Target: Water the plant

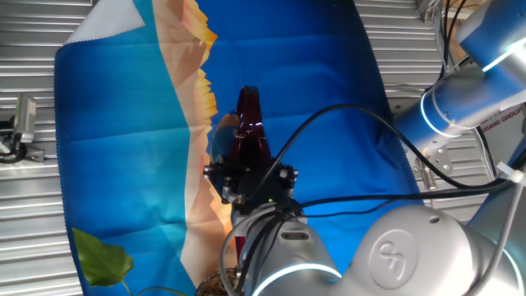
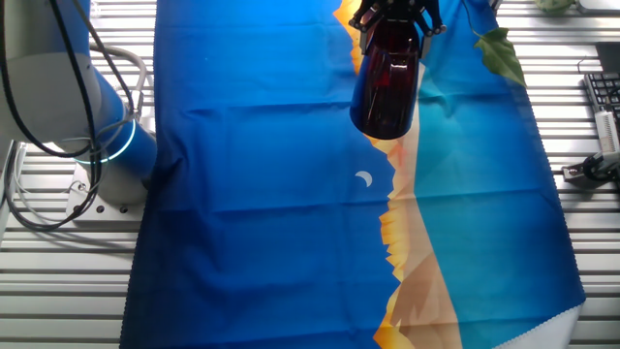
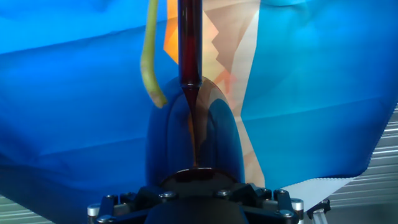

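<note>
My gripper point(image 1: 251, 182) is shut on the dark red watering vessel point(image 1: 248, 130) and holds it above the blue cloth. In the other fixed view the gripper point(image 2: 395, 14) is at the top edge with the vessel point(image 2: 387, 82) hanging below it. In the hand view the vessel's body point(image 3: 193, 146) fills the lower middle and its long spout point(image 3: 188, 43) runs up out of frame; the fingers show along the bottom edge. One green leaf of the plant point(image 1: 103, 259) shows at bottom left, with the pot's rim point(image 1: 212, 284) at the bottom edge. A leaf point(image 2: 502, 53) and a yellow-green stalk point(image 3: 149, 56) show too.
A blue and orange patterned cloth point(image 2: 271, 194) covers the slatted metal table point(image 2: 58, 291). The robot's base point(image 2: 107, 145) stands at the left. A small grey device point(image 1: 23, 123) sits off the cloth. A keyboard point(image 2: 605, 97) and a tool point(image 2: 591, 167) lie at the right.
</note>
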Controlling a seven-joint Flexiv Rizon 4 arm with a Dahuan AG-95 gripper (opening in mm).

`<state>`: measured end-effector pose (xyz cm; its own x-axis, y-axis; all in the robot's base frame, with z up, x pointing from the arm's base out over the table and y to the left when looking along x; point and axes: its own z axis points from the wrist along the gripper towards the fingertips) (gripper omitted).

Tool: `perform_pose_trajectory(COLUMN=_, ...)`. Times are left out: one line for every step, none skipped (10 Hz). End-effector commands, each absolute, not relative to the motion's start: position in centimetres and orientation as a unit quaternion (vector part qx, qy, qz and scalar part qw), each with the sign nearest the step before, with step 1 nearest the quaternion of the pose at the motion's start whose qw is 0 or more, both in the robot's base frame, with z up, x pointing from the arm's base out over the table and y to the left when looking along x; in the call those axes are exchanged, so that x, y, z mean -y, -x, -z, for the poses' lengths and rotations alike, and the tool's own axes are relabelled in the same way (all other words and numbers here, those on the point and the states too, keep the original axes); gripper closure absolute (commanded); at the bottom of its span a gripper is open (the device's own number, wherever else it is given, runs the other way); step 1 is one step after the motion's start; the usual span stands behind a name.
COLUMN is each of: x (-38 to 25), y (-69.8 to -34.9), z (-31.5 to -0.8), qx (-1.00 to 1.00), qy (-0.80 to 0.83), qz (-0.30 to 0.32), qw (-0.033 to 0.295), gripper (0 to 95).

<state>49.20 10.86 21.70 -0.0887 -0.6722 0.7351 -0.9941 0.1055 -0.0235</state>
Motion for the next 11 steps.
perform_pose_trajectory(x=-10.88, y=-49.22, z=-21.78, qx=0.681, qy=-0.609, qz=-0.280, qw=0.295, gripper=95.0)
perform_pose_trajectory(x=-10.88, y=-49.22, z=-21.78, qx=0.680, qy=-0.609, qz=-0.281, qw=0.296, gripper=95.0)
perform_pose_trajectory(x=-10.88, y=-49.23, z=-21.78, qx=0.679, qy=-0.609, qz=-0.282, qw=0.297, gripper=95.0)
perform_pose_trajectory(x=-10.88, y=-49.23, z=-21.78, qx=0.678, qy=-0.608, qz=-0.284, qw=0.300, gripper=95.0)
perform_pose_trajectory(x=-10.89, y=-49.23, z=-21.78, qx=0.676, qy=-0.609, qz=-0.286, qw=0.301, gripper=95.0)
perform_pose_trajectory(x=-10.89, y=-49.23, z=-21.78, qx=0.675, qy=-0.609, qz=-0.286, qw=0.301, gripper=95.0)
perform_pose_trajectory(x=-10.89, y=-49.23, z=-21.78, qx=0.674, qy=-0.610, qz=-0.286, qw=0.302, gripper=95.0)
perform_pose_trajectory(x=-10.89, y=-49.24, z=-21.78, qx=0.673, qy=-0.610, qz=-0.287, qw=0.303, gripper=95.0)
perform_pose_trajectory(x=-10.89, y=-49.24, z=-21.78, qx=0.673, qy=-0.610, qz=-0.288, qw=0.304, gripper=95.0)
perform_pose_trajectory(x=-10.90, y=-49.24, z=-21.78, qx=0.671, qy=-0.610, qz=-0.289, qw=0.305, gripper=95.0)
perform_pose_trajectory(x=-10.90, y=-49.24, z=-21.78, qx=0.671, qy=-0.611, qz=-0.289, qw=0.305, gripper=95.0)
